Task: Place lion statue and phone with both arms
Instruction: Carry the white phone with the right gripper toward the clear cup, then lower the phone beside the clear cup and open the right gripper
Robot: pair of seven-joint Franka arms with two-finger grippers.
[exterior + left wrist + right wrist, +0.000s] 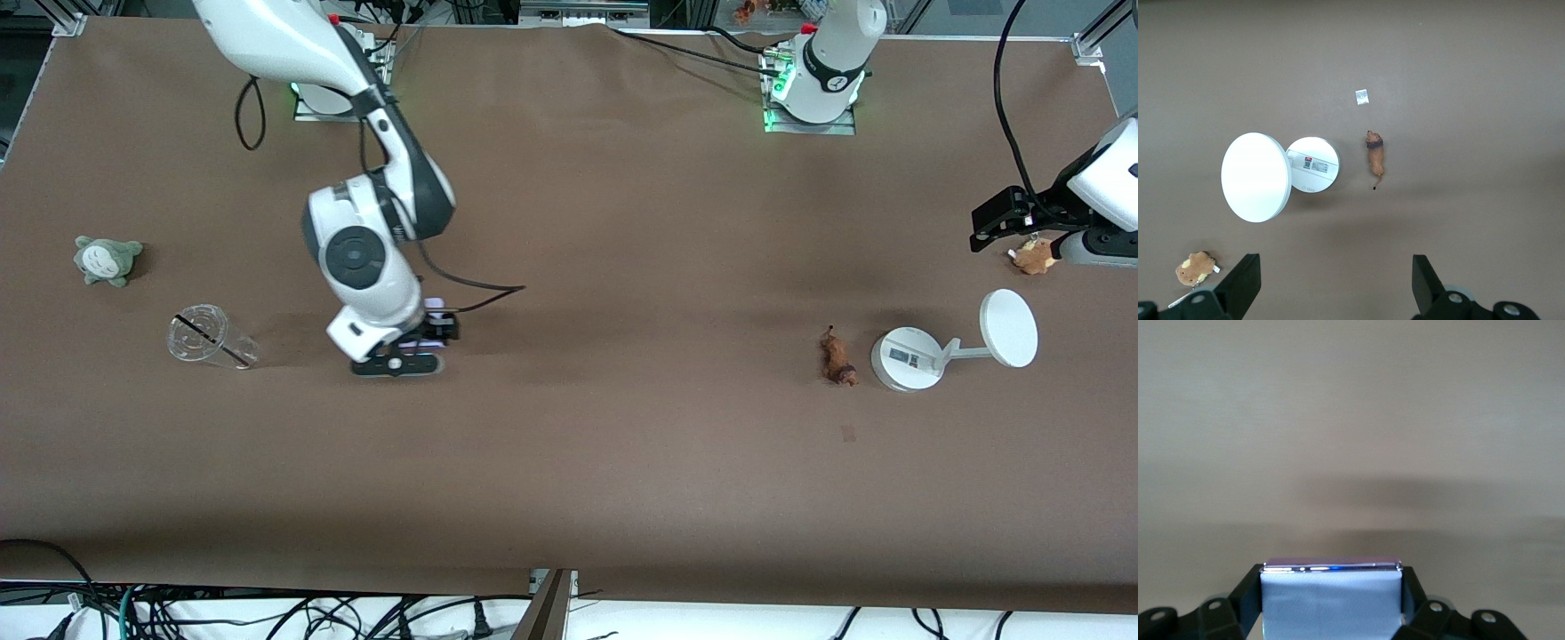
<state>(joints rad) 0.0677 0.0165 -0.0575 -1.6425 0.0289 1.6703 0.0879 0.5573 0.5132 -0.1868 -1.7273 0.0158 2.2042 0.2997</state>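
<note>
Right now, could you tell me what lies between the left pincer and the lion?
The white stand lies partly between them. The open left pincer hangs above it and the lion in the left wrist view; otherwise the table between them is bare.

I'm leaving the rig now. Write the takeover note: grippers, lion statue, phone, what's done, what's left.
Right gripper: shut on the phone, low over the table's middle, near the clear cup.
Left gripper: open, empty, up at the left arm's end, over the tan plush toy.
Lion statue: lying free on the table beside the white stand.
Done: phone grasped.
Left: place the phone; pick up and place the lion.
</note>
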